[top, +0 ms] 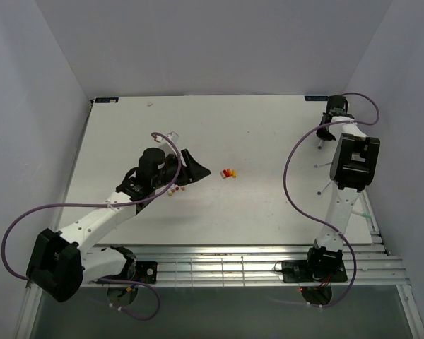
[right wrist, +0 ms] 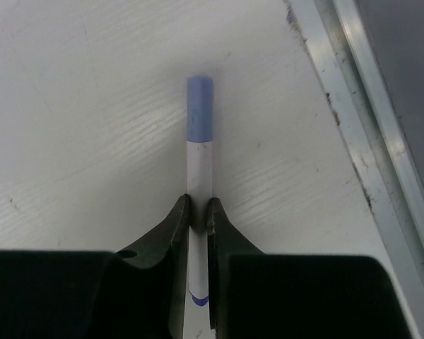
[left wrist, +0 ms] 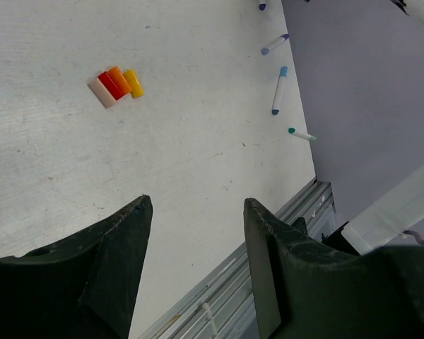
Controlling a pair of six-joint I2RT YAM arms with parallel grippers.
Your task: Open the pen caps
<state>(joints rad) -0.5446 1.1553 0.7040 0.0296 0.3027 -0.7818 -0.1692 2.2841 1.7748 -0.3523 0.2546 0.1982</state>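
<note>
My right gripper [right wrist: 198, 205] is shut on the white barrel of a pen [right wrist: 198, 166] that lies on the table. Its pale blue-purple pen cap [right wrist: 200, 109] sticks out beyond the fingertips, still on the barrel. In the top view this gripper [top: 325, 133] is at the far right of the table. My left gripper [left wrist: 196, 205] hangs open above the table with nothing between its fingers. Ahead of it lies a tight row of loose red, orange and yellow pen caps [left wrist: 116, 85], mid-table in the top view [top: 229, 172]. A blue-capped pen [left wrist: 279, 90] lies at the right.
A purple-capped pen [left wrist: 274, 44] and a green-tipped one [left wrist: 300, 134] lie near the grey right wall [left wrist: 367, 85]. Small coloured bits [top: 177, 189] lie beside the left arm. Metal rails run along the table's near edge [left wrist: 268, 240] and right edge [right wrist: 367, 141].
</note>
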